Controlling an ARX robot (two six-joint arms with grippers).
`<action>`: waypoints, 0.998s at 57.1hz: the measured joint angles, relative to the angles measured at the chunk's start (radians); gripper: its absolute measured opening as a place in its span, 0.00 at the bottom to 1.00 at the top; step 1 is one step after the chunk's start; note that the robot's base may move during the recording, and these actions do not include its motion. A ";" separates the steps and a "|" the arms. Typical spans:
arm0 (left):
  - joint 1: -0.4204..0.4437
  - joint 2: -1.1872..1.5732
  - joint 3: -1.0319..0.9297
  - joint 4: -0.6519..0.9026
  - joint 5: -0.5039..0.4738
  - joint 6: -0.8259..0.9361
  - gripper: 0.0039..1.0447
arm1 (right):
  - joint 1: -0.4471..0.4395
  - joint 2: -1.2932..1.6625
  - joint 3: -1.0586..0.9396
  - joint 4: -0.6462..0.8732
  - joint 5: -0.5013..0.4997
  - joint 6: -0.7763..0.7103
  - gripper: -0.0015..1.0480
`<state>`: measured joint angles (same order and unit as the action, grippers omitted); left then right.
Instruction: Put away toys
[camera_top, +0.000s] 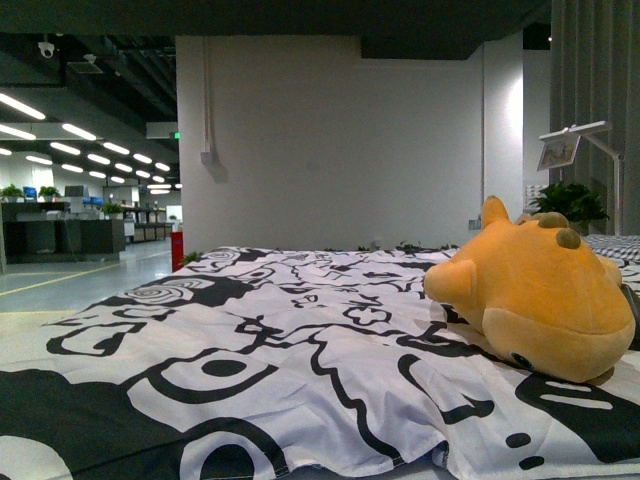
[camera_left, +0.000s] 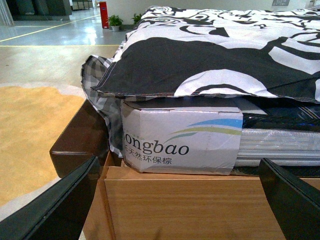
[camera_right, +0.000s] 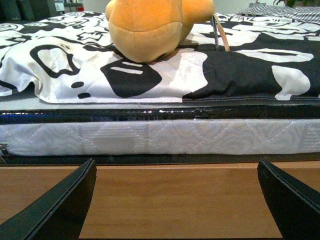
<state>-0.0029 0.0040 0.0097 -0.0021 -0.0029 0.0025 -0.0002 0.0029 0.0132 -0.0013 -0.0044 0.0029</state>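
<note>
One orange-yellow plush toy (camera_top: 535, 300) lies on the black-and-white bedspread (camera_top: 250, 340), toward my right side and near the bed's front edge; no storage bin is in view.

Right gripper (camera_right: 175, 165): jaws spread wide, holding nothing, level with the wooden bed frame (camera_right: 160, 200) below the mattress (camera_right: 160, 137), with the toy beyond and above.

Left gripper (camera_left: 177, 162): likewise wide apart and empty, facing a printed cardboard box (camera_left: 180, 137) at the bed's corner.

Hazards, as I judge them:
- (a) A straight advance would drive the right fingers into frame or mattress, since the arm sits lower than the toy.
- (b) A low pinch could gather loose bedspread with the plush and drag it.
- (c) The rounded, soft body may squeeze out of a shallow grip.
- (d) A thin tan strap (camera_right: 222, 35) beside the toy could snag.
</note>
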 joint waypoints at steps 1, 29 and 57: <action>0.000 0.000 0.000 0.000 0.000 0.000 0.94 | 0.000 0.000 0.000 0.000 0.000 0.000 0.94; 0.000 0.000 0.000 0.000 0.000 0.000 0.94 | 0.000 0.000 0.000 0.000 0.000 0.000 0.94; 0.000 0.000 0.000 0.000 0.000 0.000 0.94 | 0.002 0.171 0.057 -0.006 0.168 0.122 0.94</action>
<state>-0.0025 0.0040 0.0097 -0.0021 -0.0029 0.0025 0.0013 0.1741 0.0700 -0.0071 0.1635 0.1253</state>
